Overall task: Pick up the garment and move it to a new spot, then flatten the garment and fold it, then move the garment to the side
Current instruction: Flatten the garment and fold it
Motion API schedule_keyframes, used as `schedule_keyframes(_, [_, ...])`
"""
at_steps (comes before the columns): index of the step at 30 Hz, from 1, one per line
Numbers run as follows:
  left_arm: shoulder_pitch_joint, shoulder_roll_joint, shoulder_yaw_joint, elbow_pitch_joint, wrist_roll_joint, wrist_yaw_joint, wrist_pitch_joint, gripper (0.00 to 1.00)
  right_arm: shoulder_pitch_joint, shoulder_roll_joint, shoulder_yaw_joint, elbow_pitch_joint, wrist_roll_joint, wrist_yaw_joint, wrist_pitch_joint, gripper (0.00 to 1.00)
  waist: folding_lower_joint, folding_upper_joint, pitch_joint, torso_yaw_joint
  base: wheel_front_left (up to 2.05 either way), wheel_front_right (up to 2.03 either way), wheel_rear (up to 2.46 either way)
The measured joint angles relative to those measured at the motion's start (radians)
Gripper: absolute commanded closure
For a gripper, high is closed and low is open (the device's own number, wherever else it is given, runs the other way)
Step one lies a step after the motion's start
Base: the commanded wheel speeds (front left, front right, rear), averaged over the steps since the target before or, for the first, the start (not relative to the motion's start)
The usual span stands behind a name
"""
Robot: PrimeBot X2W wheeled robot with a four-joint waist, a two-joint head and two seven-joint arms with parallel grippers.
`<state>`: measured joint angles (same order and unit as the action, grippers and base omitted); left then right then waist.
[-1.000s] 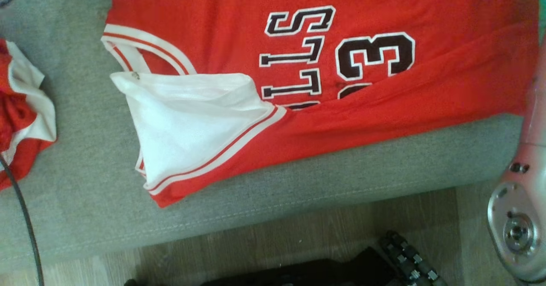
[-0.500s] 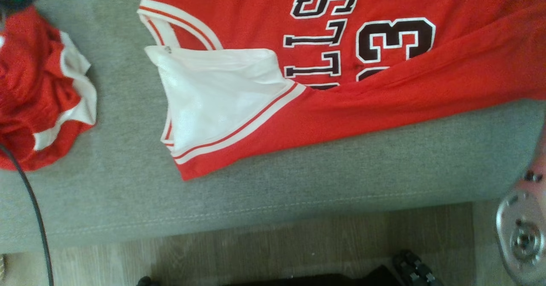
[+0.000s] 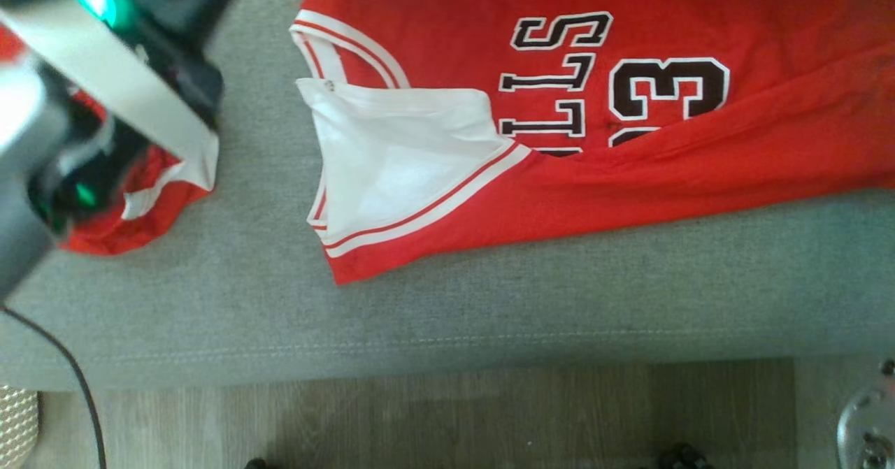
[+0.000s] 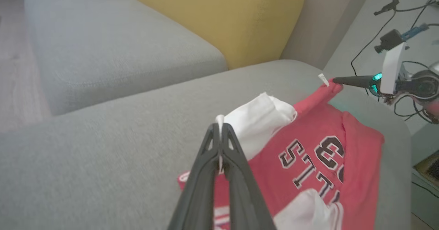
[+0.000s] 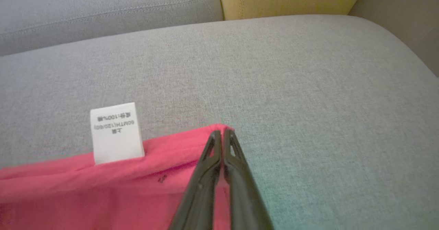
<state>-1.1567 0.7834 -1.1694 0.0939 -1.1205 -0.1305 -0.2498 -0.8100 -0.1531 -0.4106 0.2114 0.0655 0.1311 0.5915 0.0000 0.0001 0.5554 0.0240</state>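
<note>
The garment is a red jersey with black letters and white trim, spread on the grey sofa seat. A white inner flap is turned over at its near left. In the left wrist view my left gripper is shut on a white edge of the garment at its far shoulder end. My right gripper is shut on a red corner of the garment, next to a white care label. That corner is drawn up toward the right gripper. My left forearm crosses the upper left of the head view.
A second red and white bundle of cloth lies left of the jersey, partly under my left forearm. A yellow cushion stands at the back. Wooden floor runs below the seat's front edge, with a black cable at left.
The camera has moved, shifting the whole picture to the right. My left forearm has come into the upper left, and the right arm's joint has slid down toward the lower right corner.
</note>
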Motion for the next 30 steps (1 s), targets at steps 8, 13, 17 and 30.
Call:
schedule_keyframes(8, [0.102,0.041,-0.039,-0.119,0.002,0.045,0.0,1.0,0.075,-0.013,-0.009,-0.049,0.025,0.0,0.043,1.0,0.0,0.0,-0.014,0.019,0.0,0.0,0.0])
schedule_keyframes(13, [0.175,0.052,-0.079,-0.168,0.002,0.074,0.0,1.0,0.144,-0.017,-0.024,-0.09,0.046,0.0,0.074,1.0,0.0,0.0,-0.025,0.028,0.0,0.0,0.0])
schedule_keyframes(17, [0.22,0.049,-0.095,-0.17,0.019,0.086,0.0,1.0,0.209,-0.028,-0.036,-0.137,0.05,0.0,0.095,1.0,0.0,0.0,-0.033,0.037,0.0,0.0,0.0])
schedule_keyframes(30, [0.309,-0.042,-0.056,-0.028,0.048,0.078,0.0,1.0,0.294,-0.003,-0.035,-0.166,0.059,0.0,0.111,0.98,0.0,0.0,-0.031,0.033,0.0,0.0,0.0])
